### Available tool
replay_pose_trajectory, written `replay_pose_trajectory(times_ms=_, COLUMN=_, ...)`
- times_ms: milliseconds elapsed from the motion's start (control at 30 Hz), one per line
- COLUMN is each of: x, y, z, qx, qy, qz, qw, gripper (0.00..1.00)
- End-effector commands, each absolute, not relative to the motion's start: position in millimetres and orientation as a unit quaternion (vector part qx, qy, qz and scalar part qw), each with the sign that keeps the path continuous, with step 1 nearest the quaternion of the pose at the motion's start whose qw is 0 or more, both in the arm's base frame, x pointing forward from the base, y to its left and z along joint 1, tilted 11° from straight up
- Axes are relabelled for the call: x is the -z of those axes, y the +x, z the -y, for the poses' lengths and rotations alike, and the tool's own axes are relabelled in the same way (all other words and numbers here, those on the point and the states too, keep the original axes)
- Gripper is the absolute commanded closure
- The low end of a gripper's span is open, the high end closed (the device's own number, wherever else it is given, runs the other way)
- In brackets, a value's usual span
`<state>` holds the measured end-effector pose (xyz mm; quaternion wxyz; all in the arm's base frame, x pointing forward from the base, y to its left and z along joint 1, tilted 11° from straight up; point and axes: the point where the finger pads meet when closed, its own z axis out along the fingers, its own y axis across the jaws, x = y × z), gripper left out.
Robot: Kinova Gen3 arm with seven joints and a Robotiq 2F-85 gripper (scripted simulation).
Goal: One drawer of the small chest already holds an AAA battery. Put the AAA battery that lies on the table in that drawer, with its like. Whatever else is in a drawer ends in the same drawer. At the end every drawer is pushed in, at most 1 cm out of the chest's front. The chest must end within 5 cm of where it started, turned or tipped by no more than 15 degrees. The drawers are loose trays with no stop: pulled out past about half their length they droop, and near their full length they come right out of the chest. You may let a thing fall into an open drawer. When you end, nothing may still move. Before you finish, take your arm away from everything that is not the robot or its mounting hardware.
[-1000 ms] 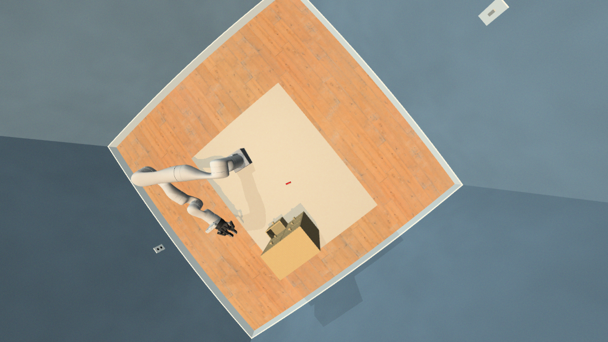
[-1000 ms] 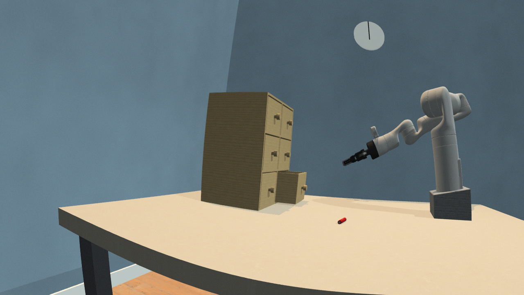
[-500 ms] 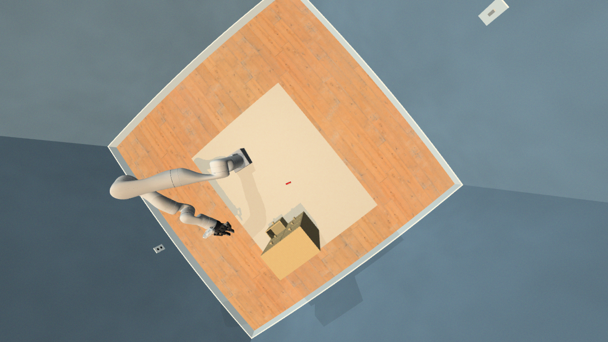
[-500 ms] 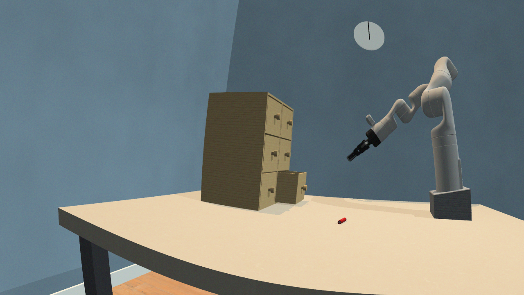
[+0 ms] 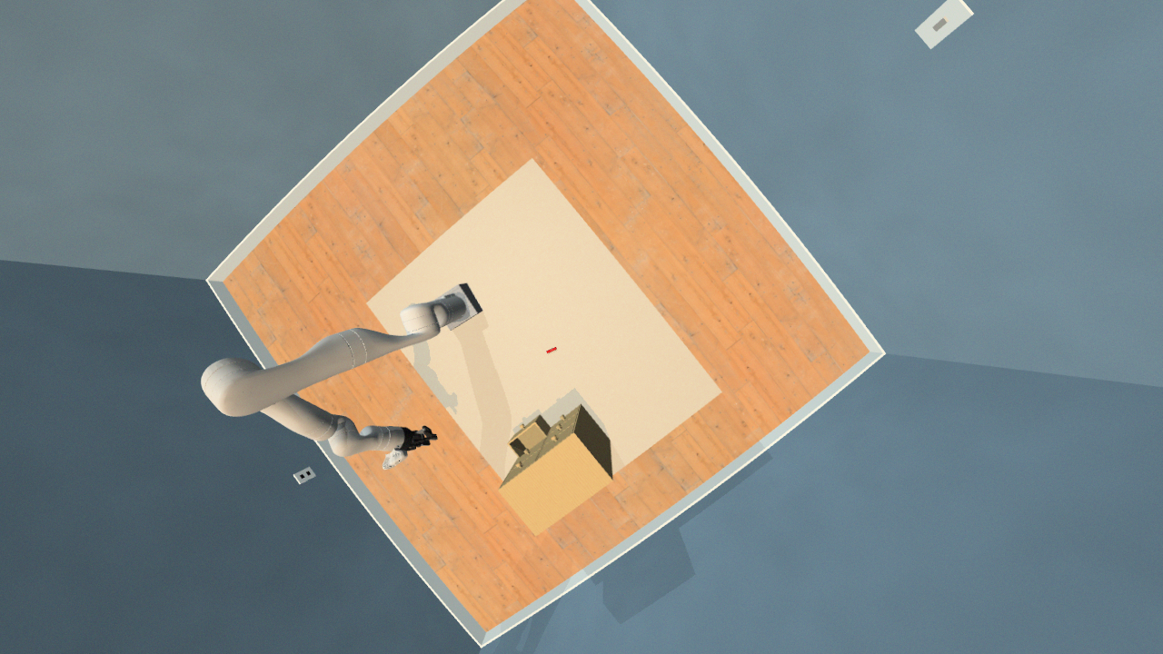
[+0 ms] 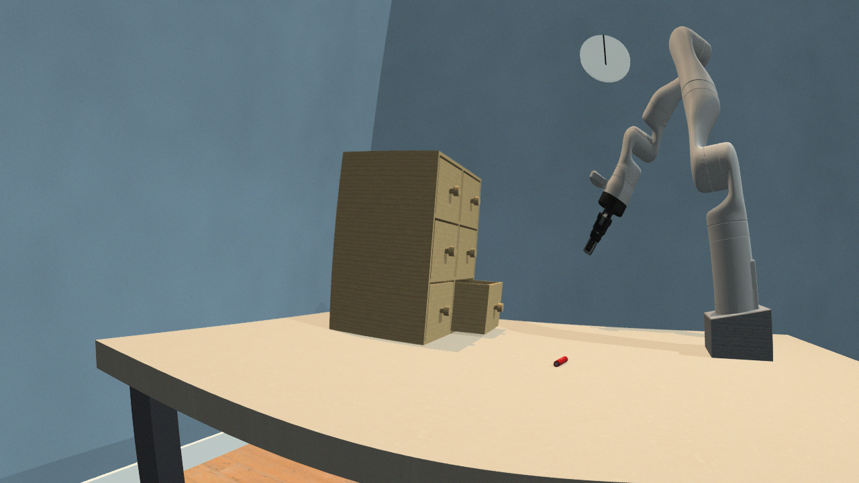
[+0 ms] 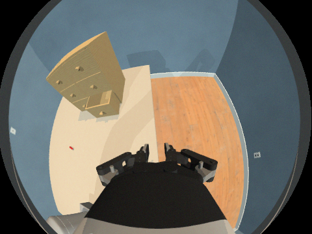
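Pale wooden surface (image 6: 312, 384) carries a small chest (image 6: 384, 240) of six drawers, set in two columns of three, each with a small knob. Five drawers sit flush with the chest's front; the bottom drawer (image 6: 478, 306) on the side nearer the robot is pulled partway out, and its contents cannot be seen from any view. A small red AAA battery (image 6: 560, 361) lies on its side on the surface, out in front of the chest and well apart from it, between the chest and the robot's grey base block (image 6: 738, 336). The white arm (image 6: 717, 174) rises tall from that block, bends over at the top and reaches down toward the chest side. Its black gripper (image 6: 589, 249) hangs high in the air, tilted downward, well above the surface and well apart from both battery and chest. From the top view the gripper (image 5: 428, 436) sits out past the surface's edge, over the wooden floor (image 5: 651, 186). In the wrist view the fingers stand partly closed with a narrow gap between them, and nothing is held there.
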<state>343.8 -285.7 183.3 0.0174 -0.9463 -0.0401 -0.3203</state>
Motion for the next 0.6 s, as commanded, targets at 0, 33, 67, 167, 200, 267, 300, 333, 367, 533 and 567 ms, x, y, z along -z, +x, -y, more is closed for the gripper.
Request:
replay_pose_trajectory(times_ms=0, x=-197.7, y=346.5, z=283.1, qx=0.262, qy=-0.963, qz=0.063, qw=0.005, gripper=0.67)
replay_pose_trajectory(times_ms=33, x=-199.8, y=344.1, z=283.5, qx=0.249, qy=-0.967, qz=0.063, qw=0.003, gripper=0.67)
replay_pose_trajectory(times_ms=67, x=-202.4, y=341.7, z=284.1, qx=0.236, qy=-0.97, qz=0.063, qw=0.002, gripper=0.67)
replay_pose_trajectory(times_ms=167, x=-207.2, y=336.5, z=284.2, qx=0.202, qy=-0.977, qz=0.063, qw=0.0, gripper=0.67)
replay_pose_trajectory(times_ms=200, x=-208.6, y=334.8, z=284.4, qx=0.192, qy=-0.979, qz=0.063, qw=0.0, gripper=0.67)
replay_pose_trajectory(times_ms=267, x=-211.8, y=331.4, z=285.3, qx=0.172, qy=-0.983, qz=0.062, qw=-0.003, gripper=0.67)
replay_pose_trajectory(times_ms=300, x=-213.6, y=329.7, z=286.0, qx=0.163, qy=-0.985, qz=0.061, qw=-0.005, gripper=0.67)
replay_pose_trajectory(times_ms=333, x=-214.7, y=328.4, z=285.9, qx=0.155, qy=-0.986, qz=0.061, qw=-0.005, gripper=0.67)
replay_pose_trajectory(times_ms=367, x=-214.7, y=328.4, z=285.9, qx=0.155, qy=-0.986, qz=0.061, qw=-0.005, gripper=0.67)
replay_pose_trajectory(times_ms=533, x=-218.3, y=324.6, z=285.4, qx=0.128, qy=-0.99, qz=0.061, qw=-0.005, gripper=0.67)
replay_pose_trajectory(times_ms=567, x=-219.4, y=324.8, z=284.2, qx=0.124, qy=-0.991, qz=0.059, qw=-0.003, gripper=0.67)
